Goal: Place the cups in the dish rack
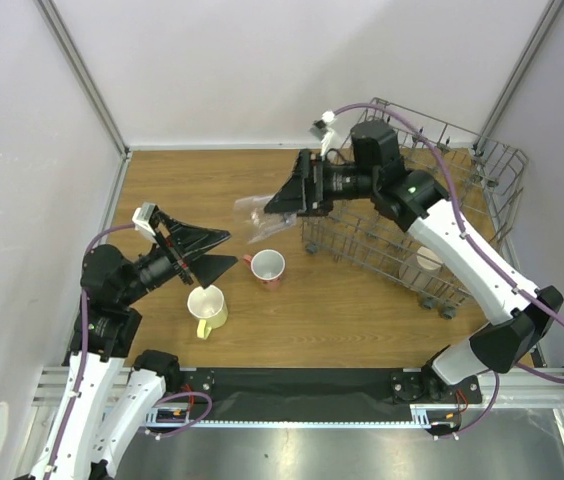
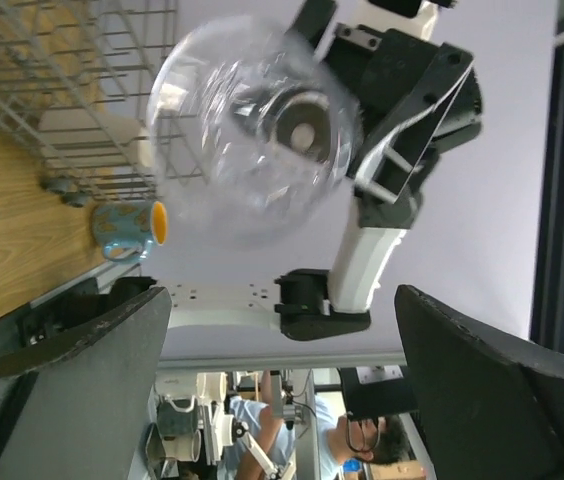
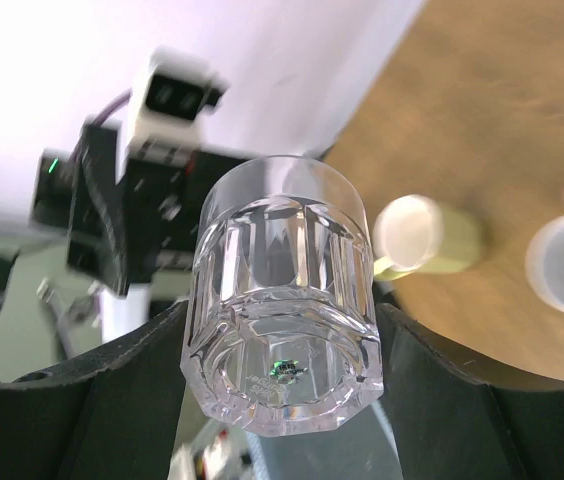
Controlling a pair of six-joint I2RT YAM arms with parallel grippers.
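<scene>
My right gripper (image 1: 274,207) is shut on the small clear glass (image 1: 254,216) and holds it on its side in the air, left of the grey wire dish rack (image 1: 442,135). In the right wrist view the glass (image 3: 282,290) fills the space between the fingers. It also shows in the left wrist view (image 2: 252,130). The salmon-pink mug (image 1: 267,268) and the pale yellow mug (image 1: 207,308) stand upright on the table. A beige cup (image 1: 429,260) sits in the rack. My left gripper (image 1: 230,250) is open and empty above the table, just left of the pink mug.
The rack (image 2: 62,90) stands at the table's right side on small wheels. A blue cup with an orange inside (image 2: 127,228) shows beyond the rack in the left wrist view. Grey walls close the table at the left, back and right.
</scene>
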